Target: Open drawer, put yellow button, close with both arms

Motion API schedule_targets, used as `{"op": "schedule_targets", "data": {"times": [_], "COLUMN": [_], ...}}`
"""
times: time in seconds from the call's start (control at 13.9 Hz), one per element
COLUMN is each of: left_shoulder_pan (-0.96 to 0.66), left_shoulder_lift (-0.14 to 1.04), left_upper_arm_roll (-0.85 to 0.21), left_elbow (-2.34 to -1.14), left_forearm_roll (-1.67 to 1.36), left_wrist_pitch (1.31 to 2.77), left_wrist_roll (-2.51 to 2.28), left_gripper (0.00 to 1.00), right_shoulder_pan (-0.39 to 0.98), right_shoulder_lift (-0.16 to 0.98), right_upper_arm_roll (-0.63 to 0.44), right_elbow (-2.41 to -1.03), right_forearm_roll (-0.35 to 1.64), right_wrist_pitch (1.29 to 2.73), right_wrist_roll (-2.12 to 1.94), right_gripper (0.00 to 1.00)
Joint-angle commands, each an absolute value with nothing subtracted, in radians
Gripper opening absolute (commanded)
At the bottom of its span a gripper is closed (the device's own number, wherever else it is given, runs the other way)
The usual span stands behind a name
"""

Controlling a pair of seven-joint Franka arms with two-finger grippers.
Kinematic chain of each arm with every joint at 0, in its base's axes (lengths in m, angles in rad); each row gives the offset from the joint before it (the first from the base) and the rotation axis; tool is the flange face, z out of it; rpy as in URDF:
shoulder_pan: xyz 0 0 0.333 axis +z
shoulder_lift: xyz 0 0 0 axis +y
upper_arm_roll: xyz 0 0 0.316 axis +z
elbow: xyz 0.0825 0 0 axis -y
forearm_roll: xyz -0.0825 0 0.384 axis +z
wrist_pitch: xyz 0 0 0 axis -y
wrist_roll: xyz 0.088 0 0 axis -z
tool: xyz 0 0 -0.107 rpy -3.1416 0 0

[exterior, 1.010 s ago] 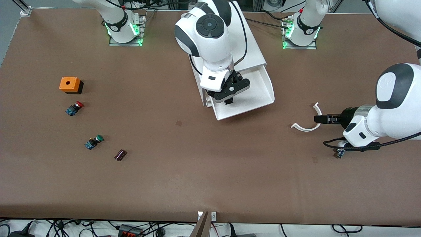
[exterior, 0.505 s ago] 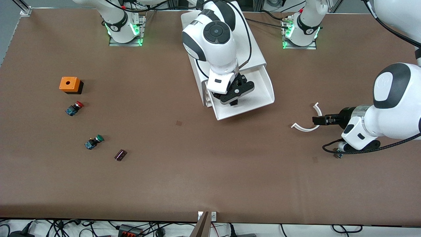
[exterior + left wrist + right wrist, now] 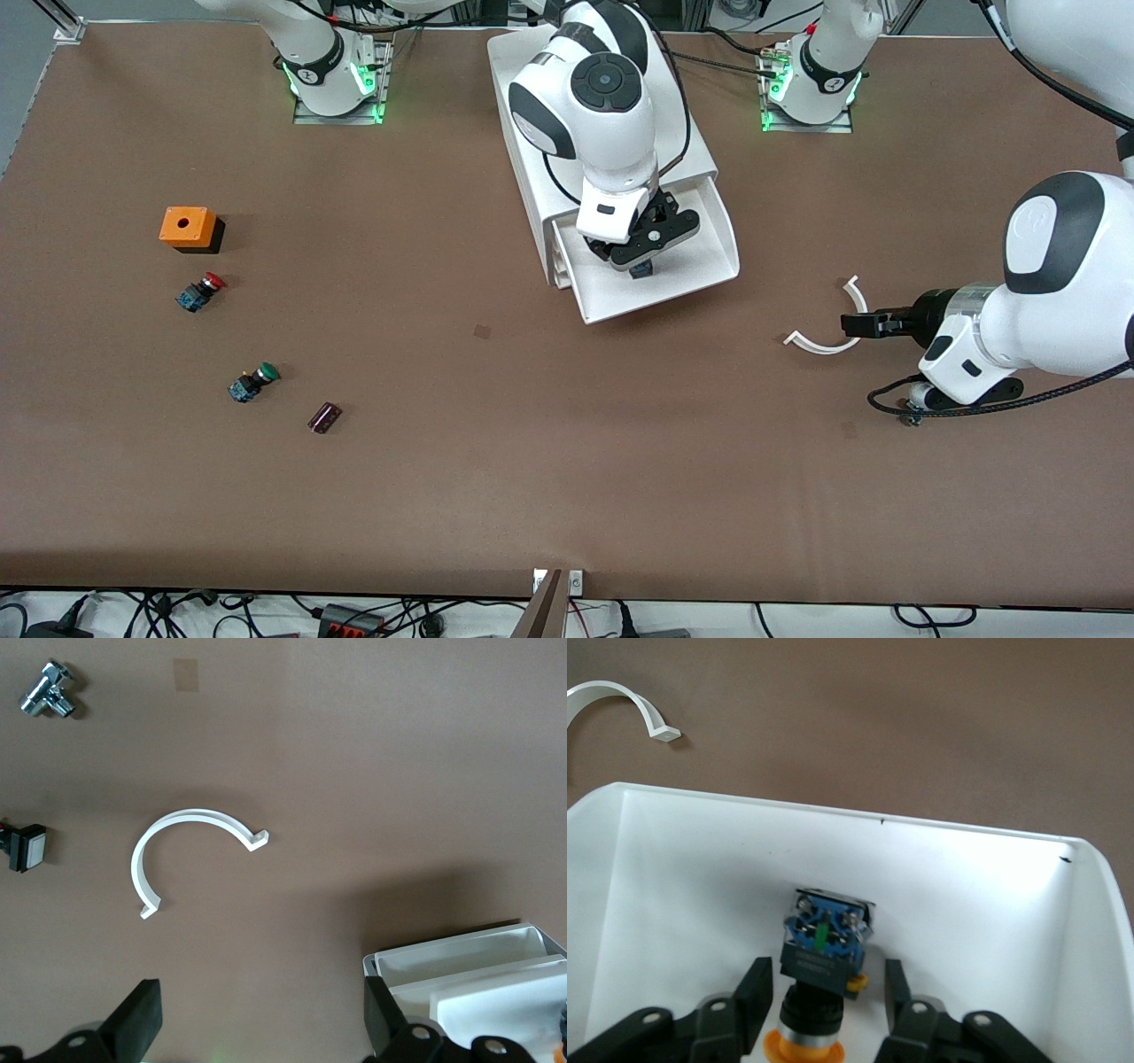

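The top drawer stands pulled out of the white cabinet toward the front camera. My right gripper hangs low in it, open. The yellow button lies on the drawer's floor between the spread fingers, with a gap on each side. Its orange-yellow cap points toward the wrist. In the front view only its blue end shows. My left gripper is open wide and empty, high over the table at the left arm's end. In the left wrist view the drawer's corner shows.
A white C-shaped strip lies just by the left gripper. A metal fitting and a small black part lie near it. Toward the right arm's end are an orange box, a red button, a green button and a dark cylinder.
My right gripper has moved across the open drawer toward the left arm's end and a little toward the cabinet. The left arm has shifted slightly and then stayed.
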State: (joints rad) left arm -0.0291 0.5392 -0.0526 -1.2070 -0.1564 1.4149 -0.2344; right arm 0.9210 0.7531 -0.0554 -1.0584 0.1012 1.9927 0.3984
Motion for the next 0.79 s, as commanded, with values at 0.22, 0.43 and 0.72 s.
{"op": "schedule_targets", "data": {"times": [0.22,0.43,0.72], "left_shoulder_pan": [-0.041,-0.099,-0.163], "left_shoulder_lift": [0.54,0.508,0.486], "left_upper_arm_roll": [-0.064,-0.064,-0.067], "left_elbow": [-1.193,-1.215,-1.284], "left_forearm_roll": [-0.12,-0.104,-0.106], "left_wrist_pitch": [1.414,1.468,1.609], "left_wrist_roll": [-0.273,-0.362,-0.455], "left_gripper": [1.0,1.0,1.0], "right_shoulder_pan": [0.905,0.816,0.648], "right_shoulder_lift": [0.756,0.703,0.663], "right_upper_arm_roll": [-0.067,-0.071,-0.075], "right_elbow": [-0.938,-0.899,-0.911], "right_forearm_roll": [0.107,0.106,0.098], "right_wrist_pitch": [1.896,1.783,1.66], "right_wrist_roll": [0.492,0.492,0.494], "right_gripper": [1.0,1.0,1.0]}}
